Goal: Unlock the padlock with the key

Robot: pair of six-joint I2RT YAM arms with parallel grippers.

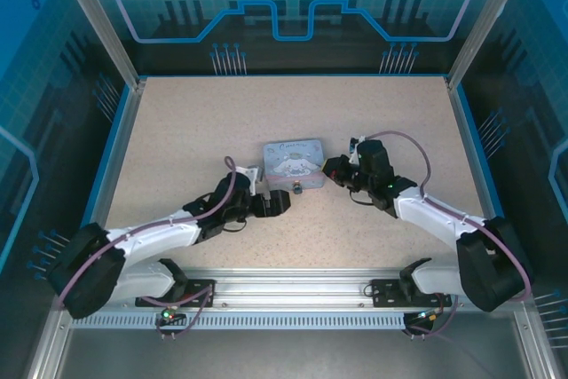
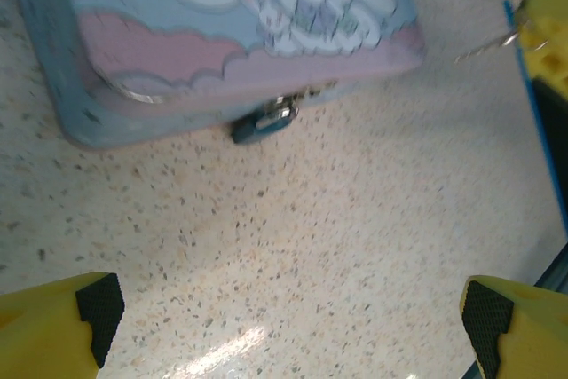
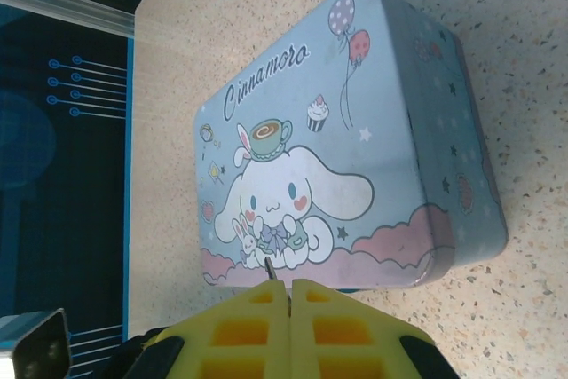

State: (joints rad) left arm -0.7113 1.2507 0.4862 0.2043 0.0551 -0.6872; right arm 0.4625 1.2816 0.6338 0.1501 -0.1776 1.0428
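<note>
Speckled bench (image 1: 177, 130). Left arm (image 1: 160, 237) stretched low toward the tin (image 3: 355, 130), left jaws spread wide, empty; right arm (image 1: 435, 215) elbowed inward. Padlock (image 2: 264, 122) against the tin's near wall. Key (image 3: 270, 266), pinched in closed right jaws, points lengthwise at the tin.

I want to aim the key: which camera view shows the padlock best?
The left wrist view: the padlock sits close, dark body and silvery top distinct at the tin's lower edge, slightly blurred. The top external view gives a tiny dark speck against the tin's near side.
</note>
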